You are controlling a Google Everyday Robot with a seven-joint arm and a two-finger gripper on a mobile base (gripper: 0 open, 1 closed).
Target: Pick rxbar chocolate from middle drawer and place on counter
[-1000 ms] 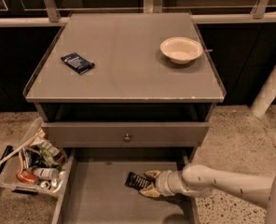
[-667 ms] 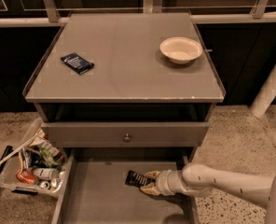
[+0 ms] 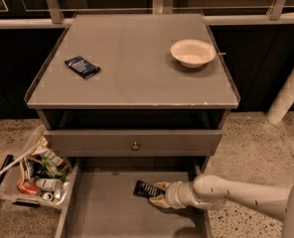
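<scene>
Hand (image 3: 158, 194) at the rxbar chocolate (image 3: 146, 189) in the open middle drawer (image 3: 107, 209); nothing lifted.

Camera view: the hand reaches in from the right and meets the right end of the rxbar chocolate, which lies flat on the drawer floor. Whether it is clamped on the bar I cannot tell. Neither has shifted over the last second, so the grasp is probably just settling. The carry up to the counter (image 3: 137, 78), where a blue packet (image 3: 82, 67) and bowl (image 3: 192, 52) sit, lies ahead.
</scene>
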